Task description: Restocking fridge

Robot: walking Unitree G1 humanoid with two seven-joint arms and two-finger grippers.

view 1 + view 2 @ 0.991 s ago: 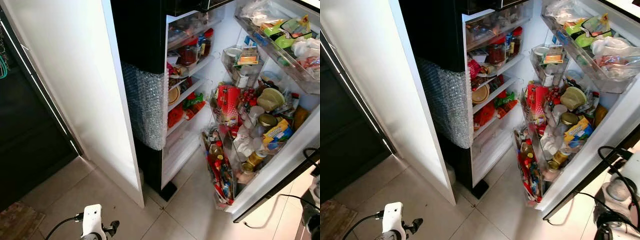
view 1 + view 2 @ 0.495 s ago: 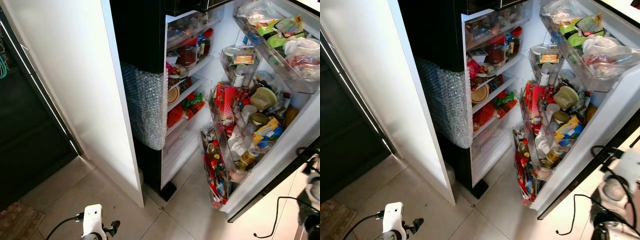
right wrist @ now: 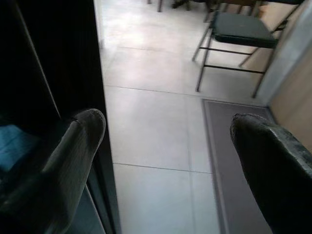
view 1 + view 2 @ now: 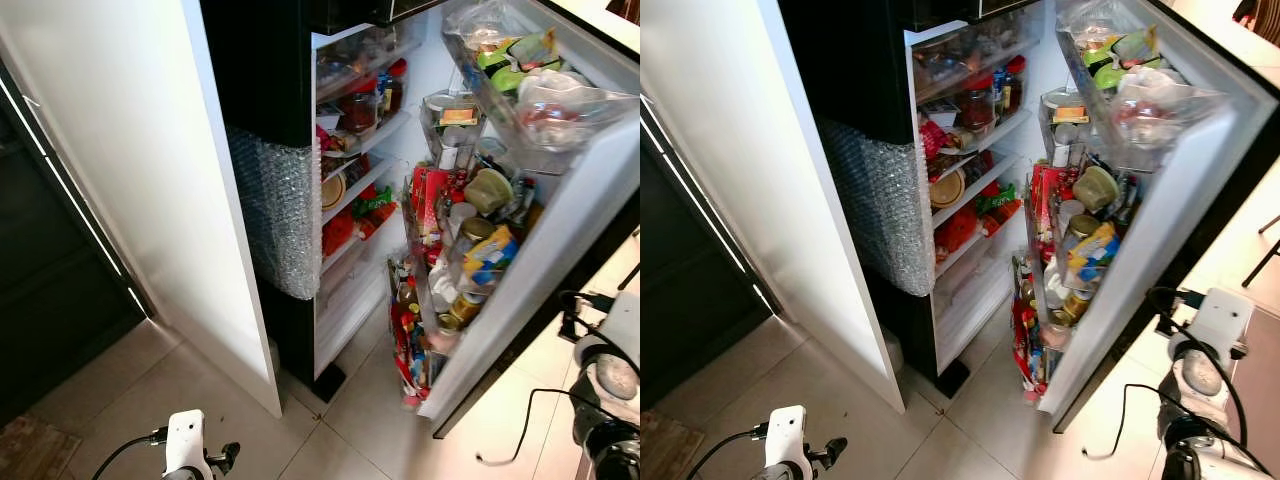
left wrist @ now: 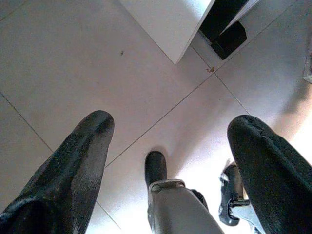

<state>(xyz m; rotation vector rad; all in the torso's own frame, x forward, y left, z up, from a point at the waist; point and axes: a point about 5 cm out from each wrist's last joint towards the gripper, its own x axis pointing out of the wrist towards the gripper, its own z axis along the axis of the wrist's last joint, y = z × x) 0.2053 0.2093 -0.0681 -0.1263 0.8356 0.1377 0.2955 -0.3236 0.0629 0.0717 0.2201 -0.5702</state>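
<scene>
The black fridge's white door (image 4: 560,260) stands wide open, its clear bins crammed with jars and bottles (image 4: 470,270); pale tiled floor (image 4: 360,420) lies below. Left gripper (image 5: 168,131) and right gripper (image 3: 165,126) both gape wide, empty.

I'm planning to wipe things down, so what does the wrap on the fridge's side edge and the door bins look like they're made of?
The wrap looks like clear plastic bubble wrap: a grid of small shiny bumps over the black panel. The door bins seem to be clear hard plastic, glossy, since the packets inside show through the walls. The floor looks like pale glazed tile with thin grout lines.
</scene>
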